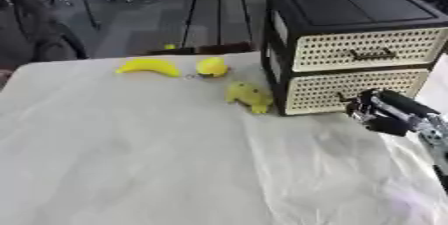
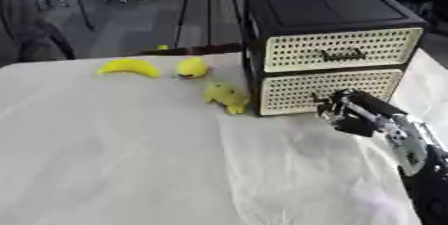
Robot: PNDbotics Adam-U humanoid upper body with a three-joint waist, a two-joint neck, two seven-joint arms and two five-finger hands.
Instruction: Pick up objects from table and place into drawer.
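Reaching in from the right edge of the left eye view, the robot's right hand [image 1: 378, 114] sits just in front of the lower drawer [image 1: 354, 90] of a small black drawer unit [image 1: 350, 44]. Its dark fingers [image 1: 360, 106] are bunched at the drawer's cream, perforated front, close to where a handle would be, but I cannot tell whether they are clenched on anything or merely touching. Both drawers look closed; the upper drawer [image 1: 363, 48] shows a dark handle across its middle. The unit stands at the far right of the table [image 1: 131, 159], which is draped in a wrinkled white cloth. Three yellow things lie left of it: a banana [image 1: 149, 66] farthest left, a rounder yellow fruit [image 1: 212, 66] beside it, and a lumpy yellow object [image 1: 248, 96] nearest the unit, just off its lower left corner.

From the right eye view more of the right arm [image 2: 411, 144] shows, black with silver parts, running from the lower right corner up to the hand, which again rests against the lower drawer's front. The yellow things lie well apart from the hand, in the same order.
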